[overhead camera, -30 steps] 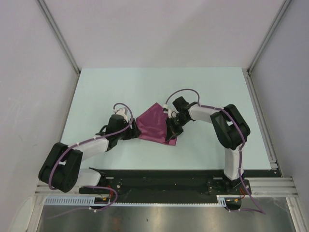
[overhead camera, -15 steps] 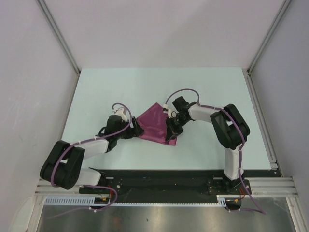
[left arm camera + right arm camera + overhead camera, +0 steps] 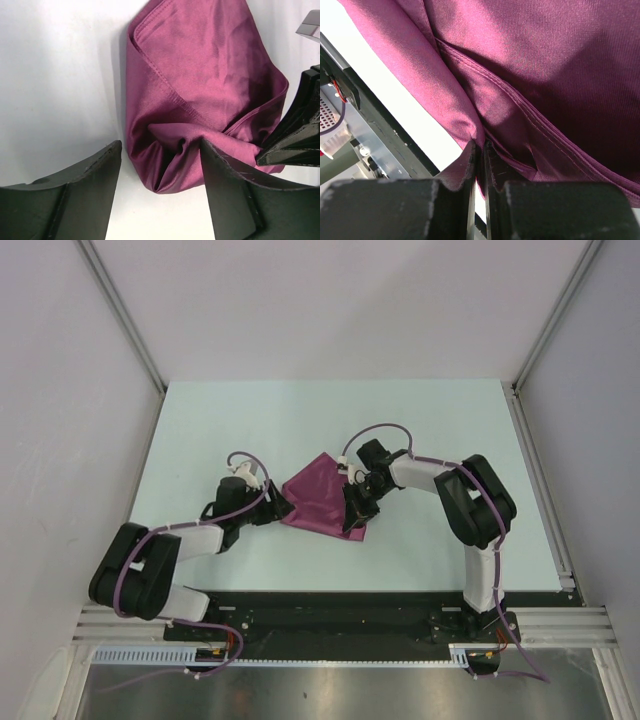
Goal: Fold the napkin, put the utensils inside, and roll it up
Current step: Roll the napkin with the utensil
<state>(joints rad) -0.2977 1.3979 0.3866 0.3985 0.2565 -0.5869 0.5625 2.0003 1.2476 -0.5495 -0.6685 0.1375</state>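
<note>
The plum napkin (image 3: 318, 495) lies folded and bunched on the pale table (image 3: 250, 420). My left gripper (image 3: 281, 508) is at its left edge and stands open. In the left wrist view the napkin's (image 3: 200, 85) rounded near fold lies between the fingers of that gripper (image 3: 160, 150), with a gap on the left side. My right gripper (image 3: 352, 516) is at the napkin's near right corner. In the right wrist view it (image 3: 481, 147) is shut on a pinch of the cloth (image 3: 545, 75). It also shows as a dark shape (image 3: 295, 135) in the left wrist view. The utensils are out of view.
The black base rail (image 3: 330, 615) runs along the table's near edge, on the near side of the right gripper, and shows in the right wrist view (image 3: 375, 125). Grey walls and metal frame posts (image 3: 125, 325) enclose the table on three sides.
My left arm has drawn back slightly to the left, its jaws staying open around the napkin's edge. The right arm and the napkin have not moved.
</note>
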